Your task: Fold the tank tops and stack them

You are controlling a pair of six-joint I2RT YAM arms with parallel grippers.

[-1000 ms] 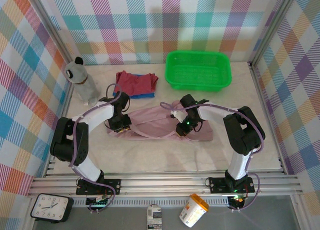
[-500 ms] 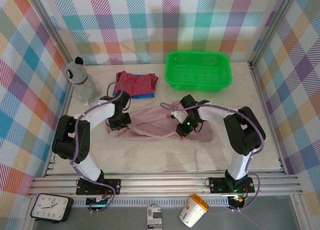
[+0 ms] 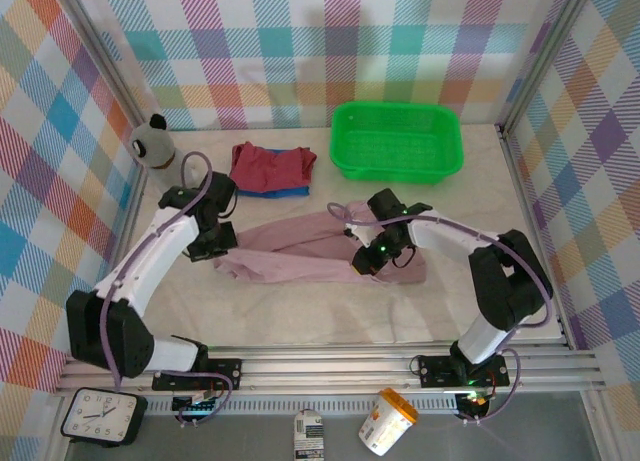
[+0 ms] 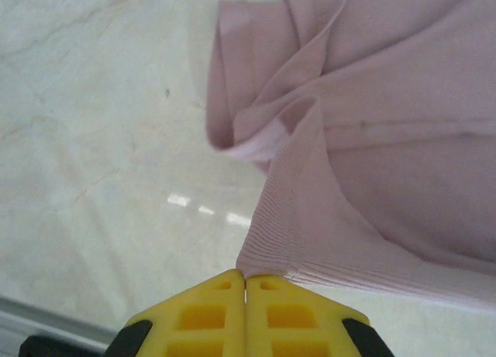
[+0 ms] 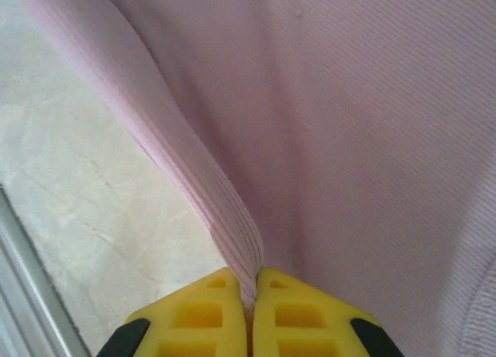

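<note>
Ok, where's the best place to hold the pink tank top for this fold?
By its ribbed edge, two pinches spread apart, coming in from outside the cloth. The pink tank top lies stretched crosswise and that thick rib gives a firm bite; left hand and right hand are shut on it there.

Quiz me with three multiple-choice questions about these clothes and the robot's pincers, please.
1. Where does the dark red top lie?
A) on the blue top, left of the green basket
B) inside the basket
C) held up in the air

2. What colour is the top gripped by the left pincer and the right pincer?
A) blue
B) pale pink
C) green

3. How does the left pincer stand?
A) wide open
B) shut on the cloth's edge
C) shut on nothing

Answers:
1 A, red cloth lies over blue beside the basket.
2 B, the pink top runs between them.
3 B, its yellow fingertips meet on the ribbed pink hem.
</note>
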